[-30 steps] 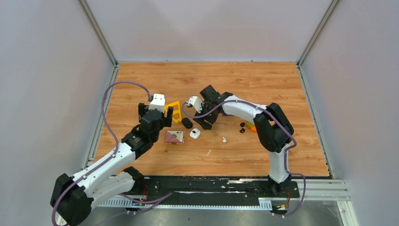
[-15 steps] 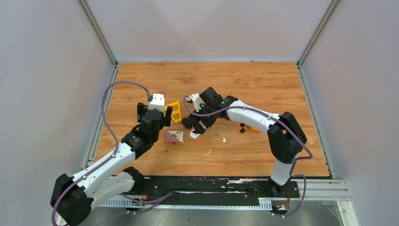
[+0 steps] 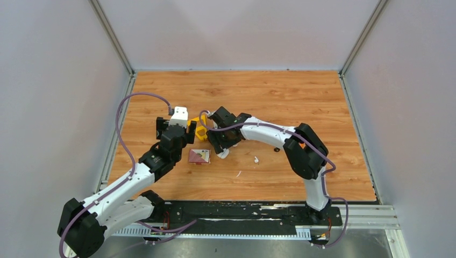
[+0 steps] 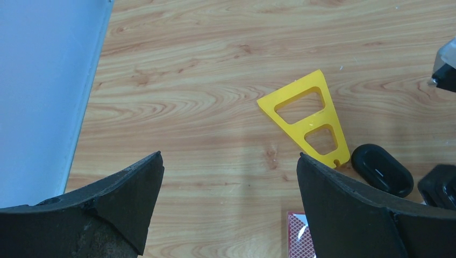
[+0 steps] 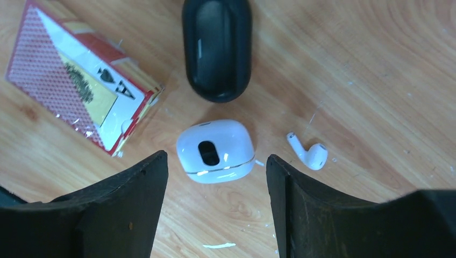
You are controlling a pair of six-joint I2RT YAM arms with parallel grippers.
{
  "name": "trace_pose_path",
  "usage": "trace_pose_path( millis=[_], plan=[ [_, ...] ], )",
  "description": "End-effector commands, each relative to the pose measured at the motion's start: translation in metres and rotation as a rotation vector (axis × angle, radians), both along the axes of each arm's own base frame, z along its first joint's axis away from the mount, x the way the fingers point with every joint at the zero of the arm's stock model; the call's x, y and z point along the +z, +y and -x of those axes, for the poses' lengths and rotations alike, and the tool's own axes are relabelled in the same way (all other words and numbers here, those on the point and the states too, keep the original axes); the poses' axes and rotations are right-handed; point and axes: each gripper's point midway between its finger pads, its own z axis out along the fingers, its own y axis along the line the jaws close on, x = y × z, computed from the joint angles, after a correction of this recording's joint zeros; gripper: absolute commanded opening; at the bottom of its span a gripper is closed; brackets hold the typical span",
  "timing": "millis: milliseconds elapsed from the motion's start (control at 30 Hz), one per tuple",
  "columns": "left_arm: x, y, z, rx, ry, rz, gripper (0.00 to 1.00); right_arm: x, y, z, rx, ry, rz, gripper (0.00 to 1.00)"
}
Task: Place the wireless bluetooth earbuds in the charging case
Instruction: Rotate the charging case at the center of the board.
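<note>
The white charging case (image 5: 216, 150) lies on the wood, its lid seam showing and a dark oval spot on top. My right gripper (image 5: 216, 159) hangs open right above it, one finger tip on each side of the case's near edge and neither touching it. One white stemmed earbud (image 5: 309, 153) lies just right of the case, outside the right finger. From above, the right gripper (image 3: 219, 141) covers most of the case (image 3: 221, 155), and the earbud (image 3: 256, 159) lies to its right. My left gripper (image 4: 230, 158) is wide open over bare wood, holding nothing.
A black oval object (image 5: 216, 48) lies just beyond the case. A red playing-card box (image 5: 80, 91) sits to its left, and a yellow triangular frame (image 4: 304, 115) lies further back. A thin white sliver (image 3: 238, 173) and a small black bit (image 3: 277, 149) lie nearby.
My right arm has swung left and down, so its gripper now stands over the case. The left arm has not moved.
</note>
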Motion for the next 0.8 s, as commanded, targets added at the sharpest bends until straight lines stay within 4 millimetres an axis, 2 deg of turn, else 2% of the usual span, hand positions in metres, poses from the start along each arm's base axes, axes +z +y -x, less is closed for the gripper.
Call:
trace_pose_path(
  millis=[0, 233, 567, 767],
  plan=[
    [0.011, 0.001, -0.003, 0.012, -0.046, 0.022, 1.00, -0.002, 0.005, -0.021, -0.090, -0.035, 0.019, 0.67],
    [0.010, -0.002, -0.003, -0.005, -0.042, 0.027, 1.00, -0.020, -0.002, -0.023, -0.062, -0.052, 0.069, 0.67],
    [0.010, -0.007, -0.004, -0.031, -0.038, 0.038, 1.00, -0.001, -0.027, -0.015, 0.052, -0.157, 0.084, 0.67],
    [0.009, -0.010, -0.004, -0.045, -0.032, 0.040, 1.00, -0.004, -0.010, 0.004, 0.205, -0.083, 0.007, 0.66]
  ],
)
